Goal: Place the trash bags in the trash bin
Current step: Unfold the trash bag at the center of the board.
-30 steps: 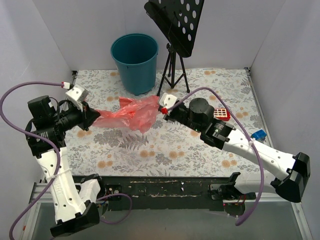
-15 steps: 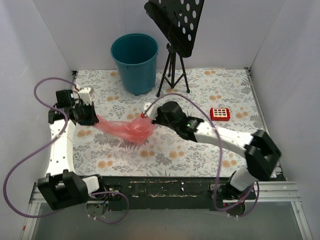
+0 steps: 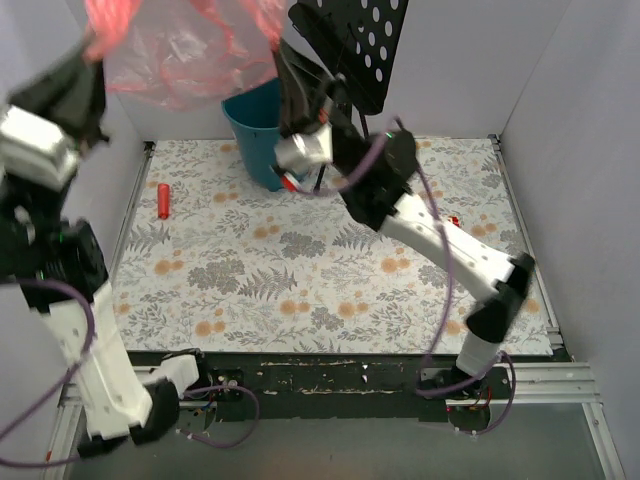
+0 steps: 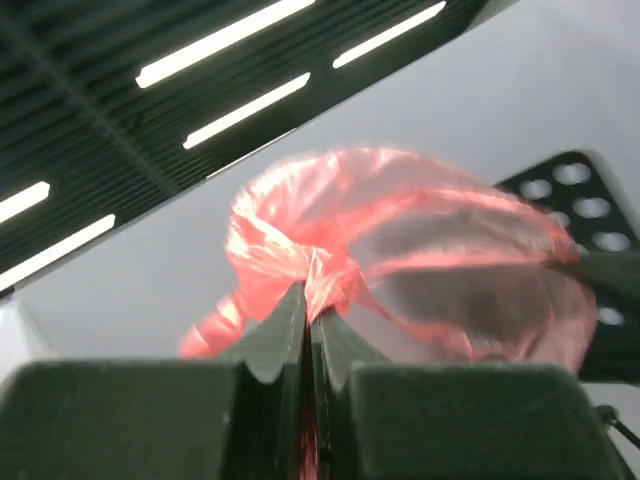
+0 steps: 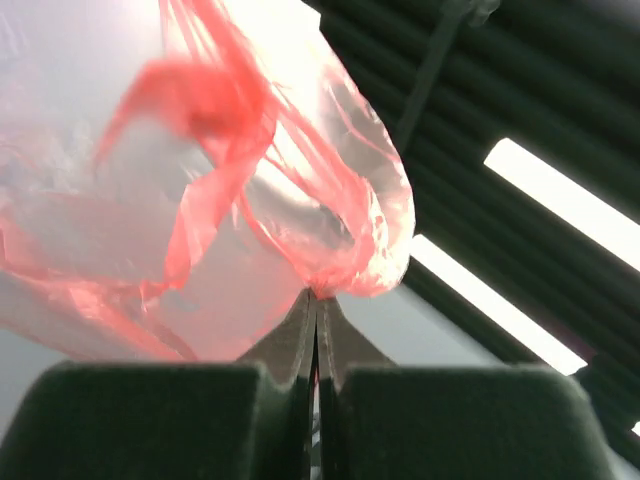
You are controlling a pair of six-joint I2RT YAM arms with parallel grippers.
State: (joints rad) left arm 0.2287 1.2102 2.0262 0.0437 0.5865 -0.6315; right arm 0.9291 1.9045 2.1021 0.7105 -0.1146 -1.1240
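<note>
White walls boxed in a floral tabletop (image 3: 300, 280). The left hand (image 4: 308, 302) and right hand (image 5: 316, 300) were each pinched shut on the trash bag (image 3: 185, 45), which was held high at the upper left of the frame with its top edge cut off. The bag and the right arm hid part of the trash bin (image 3: 250, 135). A music stand (image 3: 350, 40) stood just beside the bin, and a red cylinder (image 3: 163, 200) lay at the left. The bag stretched roughly left to right.

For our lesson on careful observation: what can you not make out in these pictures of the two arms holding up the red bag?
- Trash bag: in the top external view, its upper part is cut off by the picture's top edge. It is blurred in the left wrist view.
- Trash bin: in the top external view, its opening is hidden behind the bag and the right arm.
- Wrist views: neither shows the bin.
</note>
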